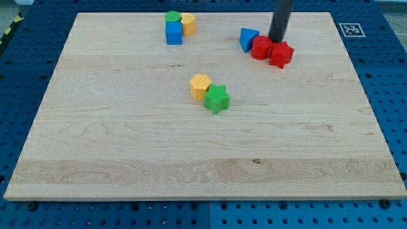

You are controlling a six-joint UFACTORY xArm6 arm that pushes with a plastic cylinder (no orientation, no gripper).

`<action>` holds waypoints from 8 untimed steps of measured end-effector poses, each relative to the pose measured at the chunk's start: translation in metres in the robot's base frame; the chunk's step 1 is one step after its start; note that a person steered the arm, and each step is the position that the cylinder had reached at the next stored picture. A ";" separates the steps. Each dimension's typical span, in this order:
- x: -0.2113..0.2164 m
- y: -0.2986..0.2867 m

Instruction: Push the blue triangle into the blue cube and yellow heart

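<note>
My tip [277, 39] (a bare rod, no fingers to open or shut) stands behind the red blocks [271, 51] touching the blue triangle [248, 39], probably to get round to its right side, since the blue cube [173, 34] and yellow heart [188, 24] lie leftward.

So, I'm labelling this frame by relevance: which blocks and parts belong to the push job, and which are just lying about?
Part of the job:
blue triangle
blue cube
yellow heart
my tip, just behind the two red blocks, right of the triangle

Lying about:
green cylinder
red cylinder
red star
yellow hexagon
green star
</note>
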State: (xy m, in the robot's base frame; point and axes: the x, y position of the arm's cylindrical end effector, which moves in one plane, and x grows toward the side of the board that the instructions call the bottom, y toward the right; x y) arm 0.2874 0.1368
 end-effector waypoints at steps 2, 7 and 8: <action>-0.006 -0.070; 0.024 -0.104; 0.044 -0.104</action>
State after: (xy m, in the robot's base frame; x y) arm 0.3309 0.0329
